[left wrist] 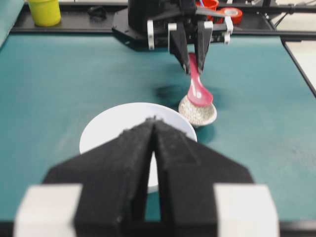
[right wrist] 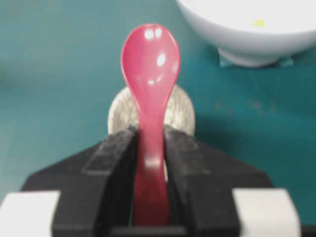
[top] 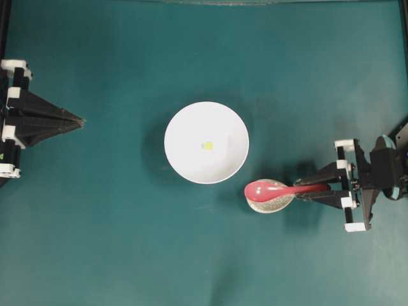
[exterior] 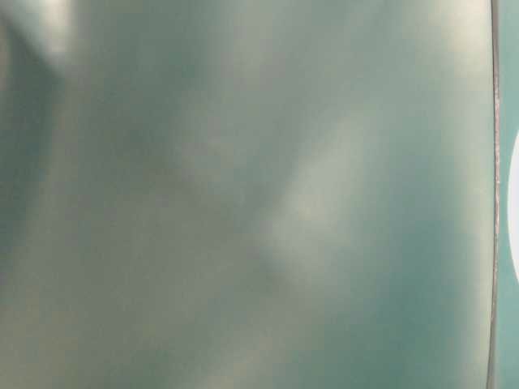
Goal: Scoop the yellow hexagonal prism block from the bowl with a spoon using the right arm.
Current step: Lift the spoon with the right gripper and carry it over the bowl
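The white bowl (top: 185,124) sits mid-table with the tiny yellow hexagonal block (top: 207,145) lying in it; the block also shows in the right wrist view (right wrist: 258,22). The pink-red spoon (top: 266,189) is lifted with its scoop above a speckled beige spoon rest (top: 271,205) just right of the bowl. My right gripper (top: 301,189) is shut on the spoon's handle (right wrist: 150,148), one finger on each side. My left gripper (top: 81,120) is shut and empty at the far left, well away from the bowl. In the left wrist view it points at the bowl (left wrist: 108,123).
A yellow cup (left wrist: 44,11) and red tape rolls (left wrist: 232,12) stand beyond the table's far edge behind the right arm. The table-level view is a teal blur. Open teal mat lies all round the bowl.
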